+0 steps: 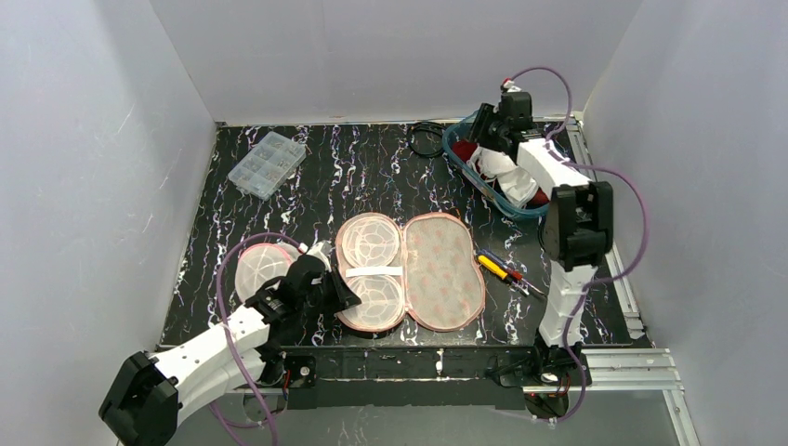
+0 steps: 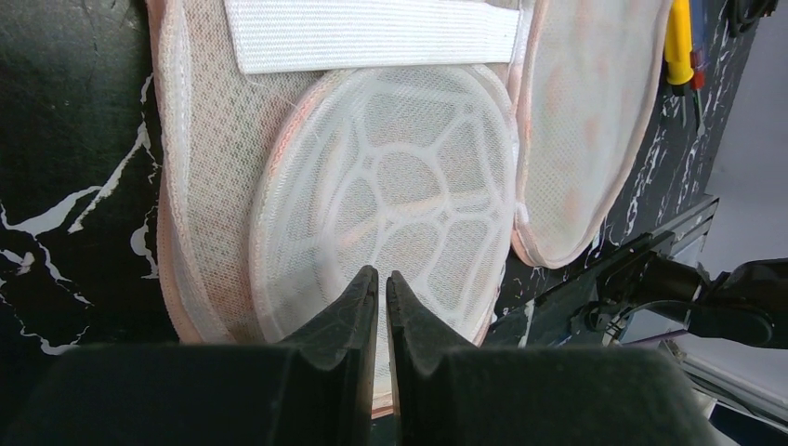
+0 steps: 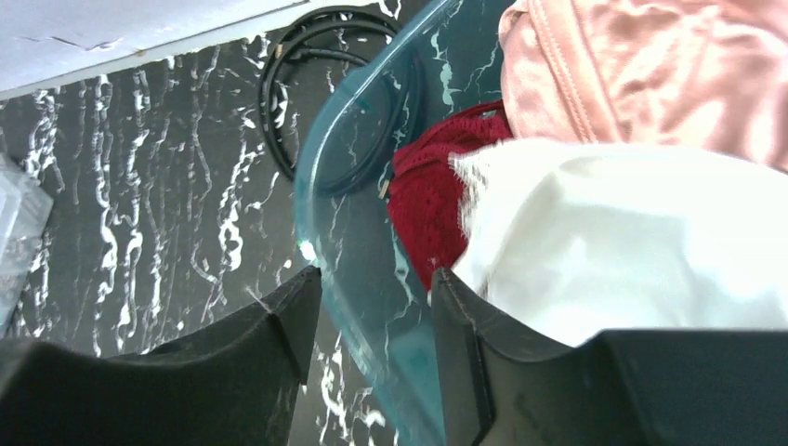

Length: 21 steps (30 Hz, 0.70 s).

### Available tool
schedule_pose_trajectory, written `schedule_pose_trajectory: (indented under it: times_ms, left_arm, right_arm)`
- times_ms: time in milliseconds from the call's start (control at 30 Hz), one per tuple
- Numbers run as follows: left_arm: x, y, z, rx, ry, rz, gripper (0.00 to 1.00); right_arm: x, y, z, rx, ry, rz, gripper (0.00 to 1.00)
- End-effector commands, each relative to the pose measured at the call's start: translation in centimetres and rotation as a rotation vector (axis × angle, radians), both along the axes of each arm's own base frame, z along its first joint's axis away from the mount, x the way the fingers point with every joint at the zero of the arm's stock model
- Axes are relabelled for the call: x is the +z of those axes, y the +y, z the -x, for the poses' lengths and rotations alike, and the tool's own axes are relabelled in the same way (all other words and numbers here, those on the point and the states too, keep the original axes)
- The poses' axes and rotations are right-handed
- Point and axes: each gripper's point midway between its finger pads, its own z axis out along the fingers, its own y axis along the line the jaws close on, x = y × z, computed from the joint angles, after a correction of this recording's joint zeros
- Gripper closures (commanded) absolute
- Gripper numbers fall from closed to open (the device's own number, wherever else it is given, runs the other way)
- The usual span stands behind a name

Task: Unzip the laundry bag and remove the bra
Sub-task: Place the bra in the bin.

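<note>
Your laundry bag point(image 1: 441, 269) lies unzipped and spread flat near the centre of the tabletop point(image 1: 372, 167), a little toward 6 o'clock. Its pink-edged mesh lid is folded out to 3 o'clock. The base half shows two ribbed white mesh domes point(image 2: 400, 186) crossed by a white elastic strap point(image 2: 372, 32). A loose round mesh dome point(image 1: 260, 269) sits at the bag's 9 o'clock. Your left tool point(image 2: 382, 276) is over the nearer dome, fingers pinched to a slit with nothing between them. At 1 o'clock your right tool point(image 3: 374, 275) hangs over the blue basket point(image 3: 316, 177), fingers apart, gripping nothing. Inside lie a pink satin garment point(image 3: 669, 65), possibly the bra, a red knit point(image 3: 432, 195) and a white cloth point(image 3: 632, 232).
</note>
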Motion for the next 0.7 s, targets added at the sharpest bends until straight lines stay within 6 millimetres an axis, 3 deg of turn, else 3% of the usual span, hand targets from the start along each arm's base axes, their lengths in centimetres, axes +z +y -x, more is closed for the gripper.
schedule_pose_trajectory:
  times_ms: [0,133,233,333,500,667]
  left_arm:
    - [1.8,-0.5,-0.5,-0.003,-0.046,0.038,0.93]
    - [2.4,-0.4,-0.4,-0.003,-0.069,0.055,0.93]
    - [2.6,-0.4,-0.3,-0.003,-0.08,0.066,0.92]
    - [2.7,-0.5,-0.2,-0.011,-0.077,0.072,0.92]
    - [2.9,-0.6,0.0,-0.018,-0.083,0.085,0.92]
    - [3.0,-0.6,0.1,-0.017,-0.086,0.092,0.92]
  right_arm:
    - [9.4,-3.0,2.3,-0.101,-0.215,0.042,0.43]
    - [8.9,-8.2,6.9,-0.329,-0.255,0.062,0.4]
    - [6.6,-10.9,11.3,-0.432,-0.235,0.107,0.33]
    - [5.6,-12.5,13.8,-0.482,-0.215,0.143,0.31]
    - [3.1,-14.0,16.1,-0.519,-0.158,0.191,0.3]
    - [0.3,-14.7,16.2,-0.512,-0.085,0.23,0.31]
